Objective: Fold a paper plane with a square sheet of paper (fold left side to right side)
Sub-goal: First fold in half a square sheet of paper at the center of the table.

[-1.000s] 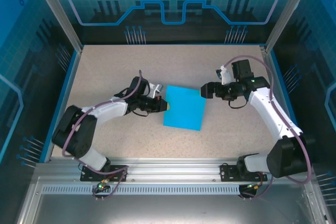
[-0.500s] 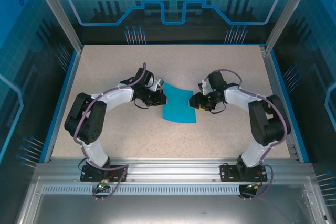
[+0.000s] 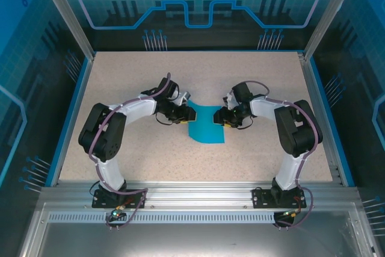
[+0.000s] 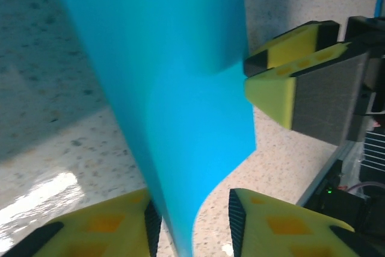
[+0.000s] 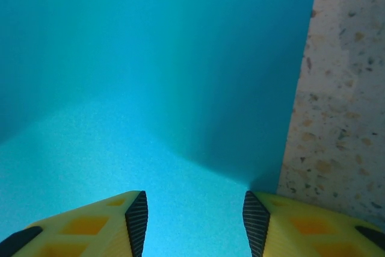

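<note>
The square sheet of paper [image 3: 208,128] lies mid-table, teal-blue and buckled, squeezed narrow between both grippers. My left gripper [image 3: 191,114] is at its left edge. In the left wrist view the sheet [image 4: 180,88] stands up on edge between the parted jaws of the left gripper [image 4: 189,212], close to the left pad and clear of the right one. My right gripper [image 3: 221,117] is at the sheet's right edge, and its yellow fingers [image 4: 271,88] meet the paper there. Seen from the right wrist, the right gripper [image 5: 195,209] is open, with the paper [image 5: 150,88] spread beneath and ahead of it.
The speckled tabletop [image 3: 150,76] is framed by a darker blue border strip [image 3: 74,108]. Clear enclosure walls rise at the back and sides. An aluminium rail [image 3: 192,194] with the arm bases runs along the near edge.
The right gripper has moved inward toward the left one, pushing the sheet narrower and bowing it. The left jaws have parted from shut; the right jaws closed partway from wide.
</note>
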`<state>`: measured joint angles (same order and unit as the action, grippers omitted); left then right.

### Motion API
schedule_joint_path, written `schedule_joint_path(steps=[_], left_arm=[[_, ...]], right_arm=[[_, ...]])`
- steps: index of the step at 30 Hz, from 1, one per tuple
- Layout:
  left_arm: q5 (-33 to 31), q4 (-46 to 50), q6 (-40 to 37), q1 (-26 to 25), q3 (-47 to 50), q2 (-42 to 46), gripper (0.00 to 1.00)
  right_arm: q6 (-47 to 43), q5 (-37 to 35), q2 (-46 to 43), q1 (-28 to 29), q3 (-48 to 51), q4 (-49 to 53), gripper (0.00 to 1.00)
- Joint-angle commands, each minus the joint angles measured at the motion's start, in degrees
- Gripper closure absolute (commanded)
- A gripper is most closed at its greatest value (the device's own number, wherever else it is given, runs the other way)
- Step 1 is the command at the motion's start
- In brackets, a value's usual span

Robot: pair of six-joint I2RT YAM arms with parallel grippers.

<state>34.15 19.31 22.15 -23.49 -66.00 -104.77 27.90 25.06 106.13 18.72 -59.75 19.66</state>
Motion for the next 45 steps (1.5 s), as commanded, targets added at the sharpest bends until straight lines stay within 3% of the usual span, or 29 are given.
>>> schedule_joint_path(steps=[1,20,32,36,45], left_arm=[[4.0,-2.5,1.7,-1.5,-2.7,-1.3,0.58],[6.5,-7.1,4.4,-4.7,-5.0,-4.1,0.34],[6.3,-7.6,4.9,-5.3,-5.6,-5.4,0.33],[6.4,-7.9,5.1,-5.5,-6.0,-5.9,0.34],[7.2,-8.2,5.1,-5.6,-6.2,-6.2,0.36]], right_arm=[[-0.1,-3.0,1.4,0.9,0.2,3.4,0.5],[1.7,1.6,-0.5,-0.7,2.5,-1.8,0.48],[2.0,4.3,-7.1,-4.7,1.7,-1.4,0.47],[4.7,10.2,-8.8,-5.6,1.7,-5.1,0.45],[9.4,16.3,-2.6,-2.8,-3.5,-8.6,0.43]])
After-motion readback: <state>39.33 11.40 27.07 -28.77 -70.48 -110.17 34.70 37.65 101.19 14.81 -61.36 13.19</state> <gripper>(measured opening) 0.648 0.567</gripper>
